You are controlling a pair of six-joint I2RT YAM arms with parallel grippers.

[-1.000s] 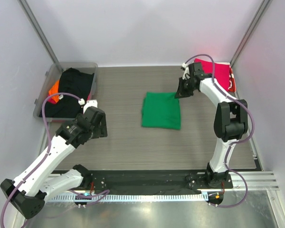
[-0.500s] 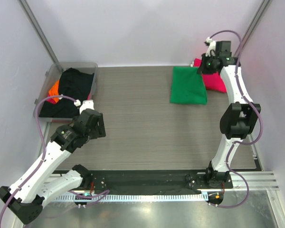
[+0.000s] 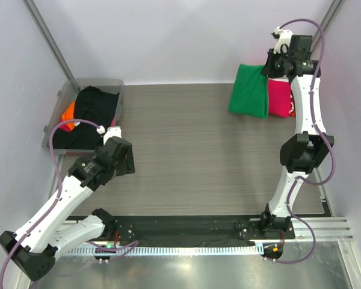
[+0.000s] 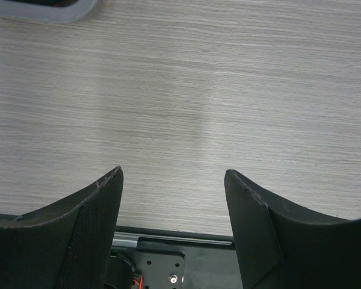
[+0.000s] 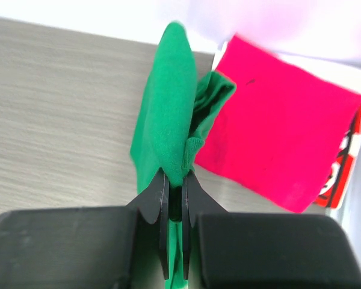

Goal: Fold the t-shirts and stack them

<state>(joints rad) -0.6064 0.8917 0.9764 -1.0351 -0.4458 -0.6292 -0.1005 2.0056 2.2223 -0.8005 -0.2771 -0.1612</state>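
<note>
right gripper clamped tight on the green t-shirt, lifted and dangling just beside the pink t-shirt, at its left edge | left gripper spread wide over the table, well apart from the pink one | black t-shirt and orange t-shirt in the tub, far across from the pink one
</note>
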